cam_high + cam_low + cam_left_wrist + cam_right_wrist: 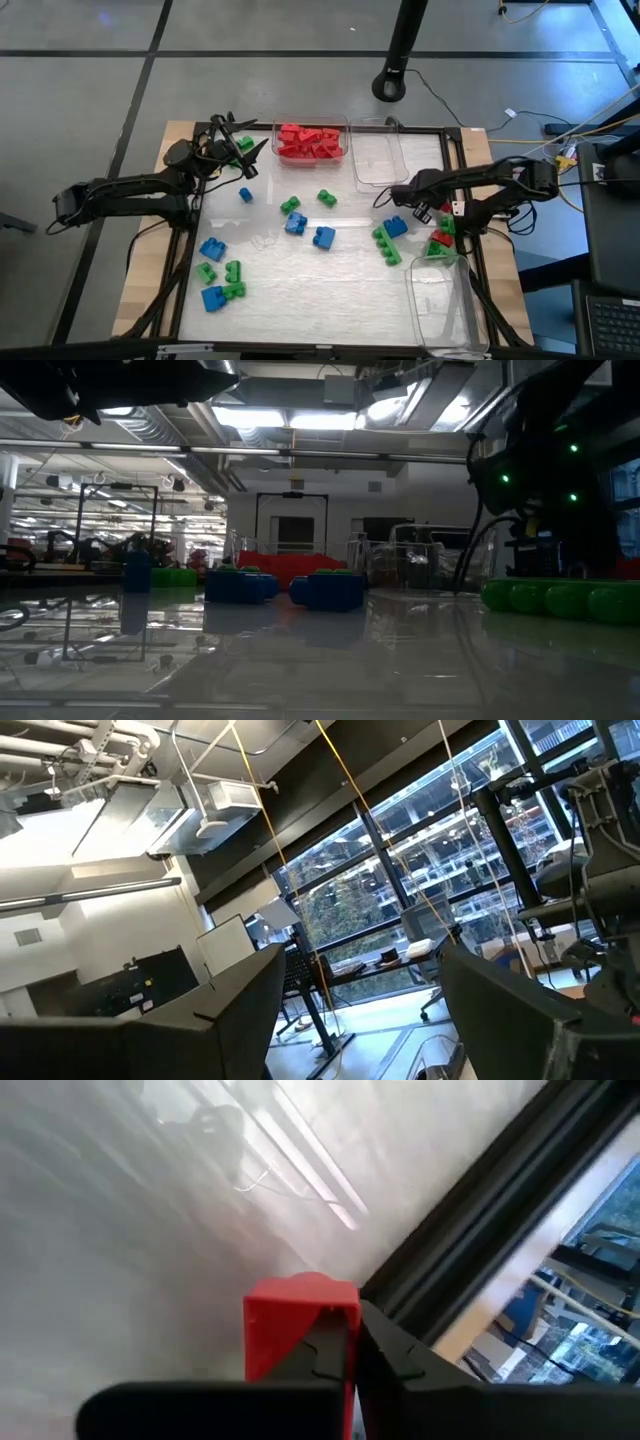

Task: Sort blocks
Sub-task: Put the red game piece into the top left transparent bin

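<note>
At the table's right edge, right gripper [355,1342] jaws clenched beside a glossy red studded brick [285,1325]; left jaws released.

A red block [298,1325] sits clamped at the tips of the right gripper [352,1348], whose dark fingers [395,1350] meet tight against its side. Beneath it spreads the pale, glossy tabletop [130,1230] (streaked with reflected ceiling lights). A black frame rail [470,1220] runs diagonally just beside the block, with a strip of light wood [540,1245] along its far edge.
</note>
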Robot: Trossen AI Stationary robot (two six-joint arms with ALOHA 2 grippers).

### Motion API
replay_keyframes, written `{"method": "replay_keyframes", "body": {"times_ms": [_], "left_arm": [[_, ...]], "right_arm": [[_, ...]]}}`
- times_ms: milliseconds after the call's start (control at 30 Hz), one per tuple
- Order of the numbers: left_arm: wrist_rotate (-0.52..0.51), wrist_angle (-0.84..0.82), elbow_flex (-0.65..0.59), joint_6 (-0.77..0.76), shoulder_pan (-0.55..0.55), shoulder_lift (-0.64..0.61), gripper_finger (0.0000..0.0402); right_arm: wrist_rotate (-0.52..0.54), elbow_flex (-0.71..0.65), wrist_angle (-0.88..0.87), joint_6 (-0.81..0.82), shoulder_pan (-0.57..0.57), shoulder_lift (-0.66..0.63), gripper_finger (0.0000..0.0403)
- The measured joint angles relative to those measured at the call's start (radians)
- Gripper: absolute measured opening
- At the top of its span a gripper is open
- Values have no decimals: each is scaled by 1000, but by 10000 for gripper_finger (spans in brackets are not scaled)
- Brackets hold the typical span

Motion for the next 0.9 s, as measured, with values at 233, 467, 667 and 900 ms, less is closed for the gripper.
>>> {"method": "replay_keyframes", "body": {"times_ms": [233,467,667,900], "left_arm": [[0,0,0,0,0,0,253],[0,-3,0,-2,0,0,253],[0,-2,0,-3,0,0,253],[0,-1,0,-8,0,0,253]], "right_arm": [[-27,166,-158,-61,17,-9,11],[-105,397,-303,-73,122,-9,8],[-88,599,-272,-128,191,-10,8],[122,655,86,-393,168,-9,10]]}}
